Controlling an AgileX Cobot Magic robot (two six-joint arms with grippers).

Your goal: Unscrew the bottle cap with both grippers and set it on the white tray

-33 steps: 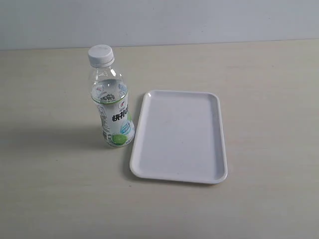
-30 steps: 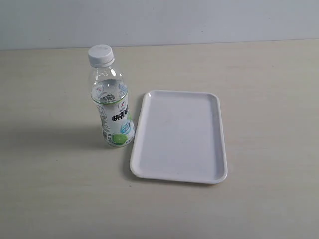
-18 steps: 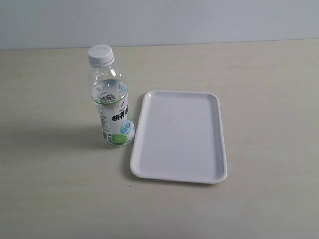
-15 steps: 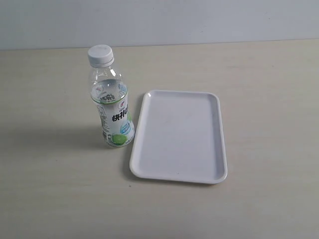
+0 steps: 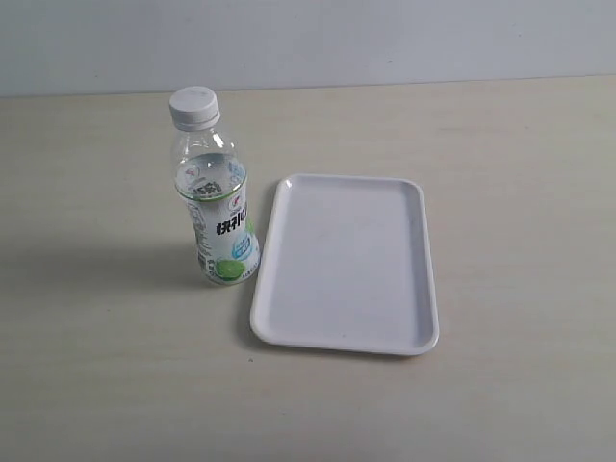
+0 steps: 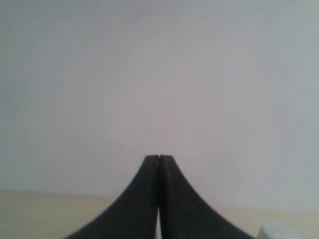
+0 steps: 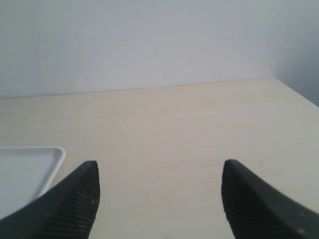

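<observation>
The left gripper (image 6: 158,159) is held pressed together, finger against finger, with bare wall (image 6: 159,74) ahead of it. A blurred pale shape (image 6: 276,232) beside one finger cannot be identified. The right gripper (image 7: 159,172) is spread wide above the table (image 7: 164,124), with nothing between its fingers. A corner of the white tray (image 7: 25,169) is seen just beside one finger. The bottle (image 5: 218,207) is stood upright just beside the tray's long edge, with the bottle cap (image 5: 193,104) seated on its neck.

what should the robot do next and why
Probably open the left gripper and bring it toward the bottle. The cap is on, the bottle stands upright beside the tray, no arm shows near it, and that gripper is shut while the right gripper is open.
</observation>
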